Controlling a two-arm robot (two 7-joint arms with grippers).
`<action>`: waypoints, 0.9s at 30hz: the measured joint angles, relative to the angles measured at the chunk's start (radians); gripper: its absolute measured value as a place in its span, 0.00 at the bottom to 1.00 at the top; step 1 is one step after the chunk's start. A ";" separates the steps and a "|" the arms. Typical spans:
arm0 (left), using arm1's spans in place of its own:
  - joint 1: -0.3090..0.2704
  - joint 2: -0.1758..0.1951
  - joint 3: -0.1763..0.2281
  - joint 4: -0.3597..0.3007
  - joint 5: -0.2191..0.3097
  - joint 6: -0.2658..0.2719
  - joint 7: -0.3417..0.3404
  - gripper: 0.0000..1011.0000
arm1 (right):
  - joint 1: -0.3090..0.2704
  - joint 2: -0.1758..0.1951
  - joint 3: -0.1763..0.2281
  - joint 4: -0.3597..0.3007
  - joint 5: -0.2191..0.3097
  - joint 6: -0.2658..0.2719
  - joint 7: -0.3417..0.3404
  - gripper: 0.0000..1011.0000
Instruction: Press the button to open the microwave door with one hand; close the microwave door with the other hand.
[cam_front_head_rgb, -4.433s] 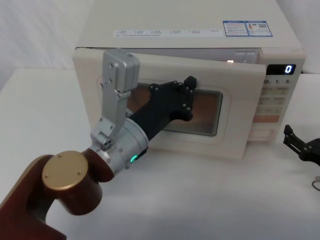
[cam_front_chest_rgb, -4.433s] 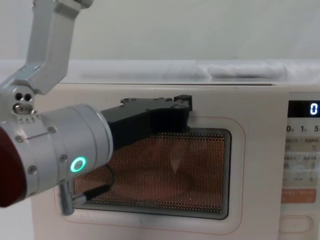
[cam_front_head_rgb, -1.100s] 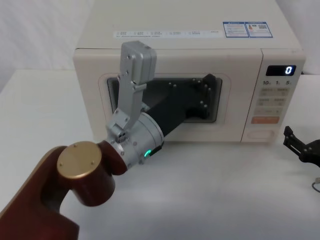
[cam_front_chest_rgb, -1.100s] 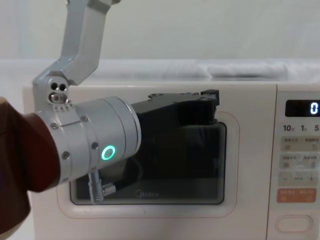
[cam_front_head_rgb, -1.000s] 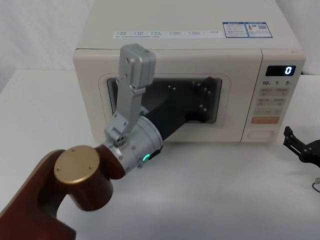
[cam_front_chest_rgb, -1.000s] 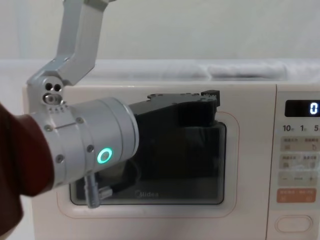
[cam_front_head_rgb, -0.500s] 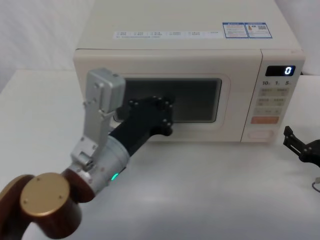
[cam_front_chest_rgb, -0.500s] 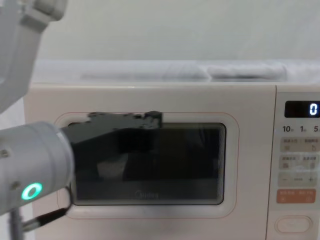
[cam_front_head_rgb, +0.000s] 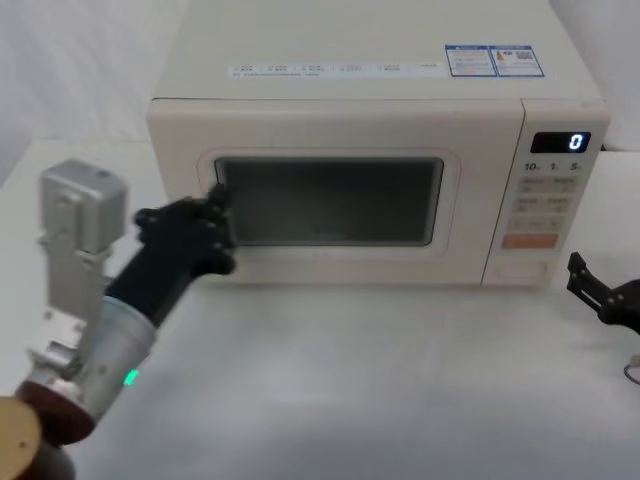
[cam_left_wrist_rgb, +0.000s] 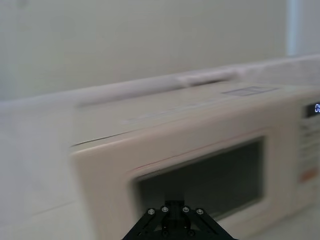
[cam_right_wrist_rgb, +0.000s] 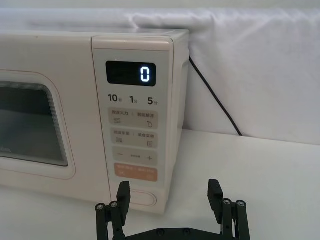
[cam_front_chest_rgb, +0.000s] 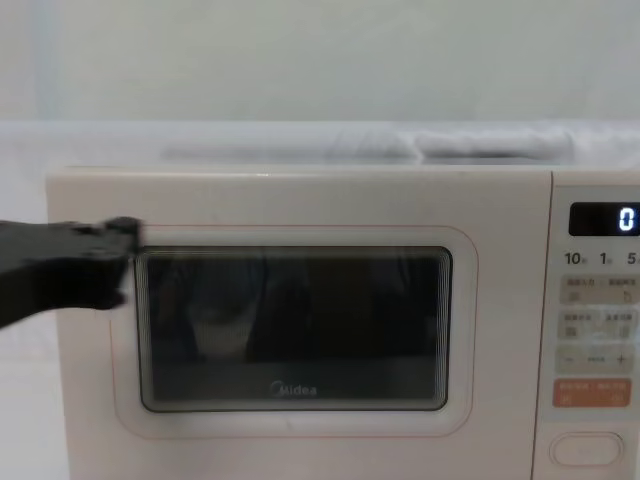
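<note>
Two grippers flank a shut microwave door (cam_front_head_rgb: 330, 200) at the worktop's back edge: the left gripper (cam_front_head_rgb: 212, 225), fingers closed, hovers at its hinge side; the right gripper (cam_right_wrist_rgb: 170, 200), spread wide, sits near the button (cam_right_wrist_rgb: 141, 199). A stray nudge there could pop the door open.

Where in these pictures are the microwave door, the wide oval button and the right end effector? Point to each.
microwave door (cam_front_head_rgb: 330, 250), head view, cream frame under the dark window.
button (cam_front_chest_rgb: 587, 449), chest view, centre of the oval key.
right end effector (cam_right_wrist_rgb: 170, 196), right wrist view, midway between its two black fingertips.
</note>
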 joint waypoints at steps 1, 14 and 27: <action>0.009 -0.002 -0.011 -0.004 0.003 -0.005 0.011 0.00 | 0.000 0.000 0.000 0.000 0.000 0.000 0.000 0.99; 0.103 -0.044 -0.187 0.050 -0.009 -0.086 0.065 0.00 | 0.000 0.000 0.000 0.000 0.000 0.000 0.000 0.99; 0.103 -0.103 -0.234 0.150 -0.046 -0.103 0.043 0.00 | 0.000 0.000 0.000 0.000 0.000 0.000 0.000 0.99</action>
